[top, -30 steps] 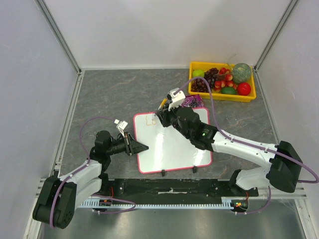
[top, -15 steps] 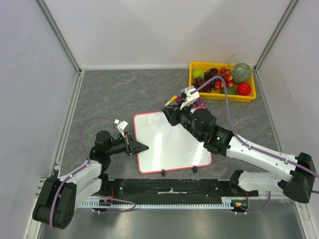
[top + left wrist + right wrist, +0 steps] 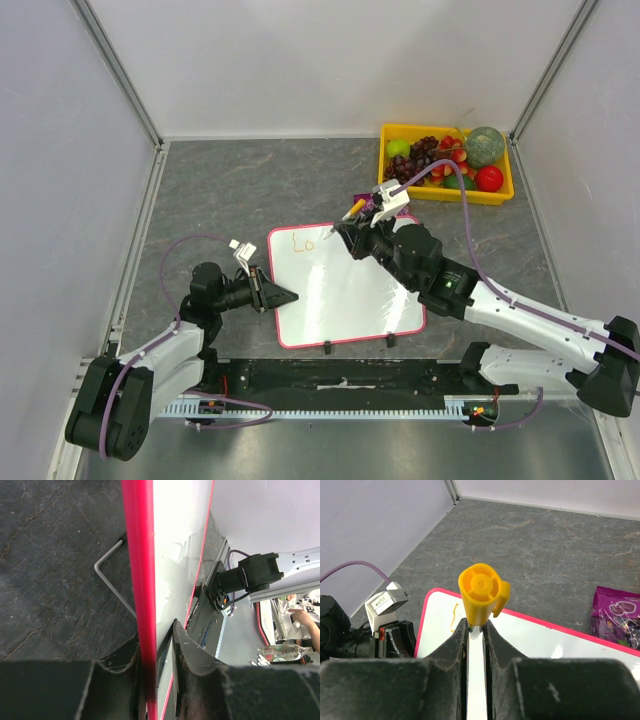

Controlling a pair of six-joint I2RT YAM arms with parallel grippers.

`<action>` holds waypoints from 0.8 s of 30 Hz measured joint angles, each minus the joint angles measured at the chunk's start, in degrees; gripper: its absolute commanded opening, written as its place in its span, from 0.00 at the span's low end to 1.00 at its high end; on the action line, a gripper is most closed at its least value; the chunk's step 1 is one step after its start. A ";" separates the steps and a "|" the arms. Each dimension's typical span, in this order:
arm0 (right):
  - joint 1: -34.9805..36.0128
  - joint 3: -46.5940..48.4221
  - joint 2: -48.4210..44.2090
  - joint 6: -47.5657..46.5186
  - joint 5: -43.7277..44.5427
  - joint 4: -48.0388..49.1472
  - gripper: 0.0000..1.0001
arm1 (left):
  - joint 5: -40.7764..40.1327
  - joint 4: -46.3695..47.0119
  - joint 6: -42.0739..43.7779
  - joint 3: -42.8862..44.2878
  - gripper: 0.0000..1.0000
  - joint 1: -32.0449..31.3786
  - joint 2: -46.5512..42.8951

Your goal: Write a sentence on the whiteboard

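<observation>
Grey table (image 3: pixel 230 190) is being used as the floor for everything here. The whiteboard (image 3: pixel 345 300) is propped up at a slant on it near the front edge, between the two arms. Its pink frame is being pinched on the left side by the left gripper (image 3: pixel 282 296), whose fingers are set narrow, one on each face of the frame. That hold is likely being used so the board is not pushed around while it is being written on.

A yellow tray (image 3: pixel 400 128) of fruit is sitting far back on the right, well apart from the board (it seems to have no part in this job).

The right gripper (image 3: pixel 345 232) is being held over the far edge of the board. Its fingers are being squeezed tight on a marker (image 3: pixel 481 592) with a yellow cap end. The marker is being pointed down at the board so that lines can be drawn, but it cannot be told if the tip is touching.

The sentence (image 3: pixel 303 240) is only being started. Just two orange letters, "Lo", are showing in the far left corner, so most of the writing is not yet done.
</observation>
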 measured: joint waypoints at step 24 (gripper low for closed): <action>0.00 0.11 5.97 -0.39 0.24 1.68 0.00 | 0.02 0.00 0.00 0.00 0.02 0.00 0.00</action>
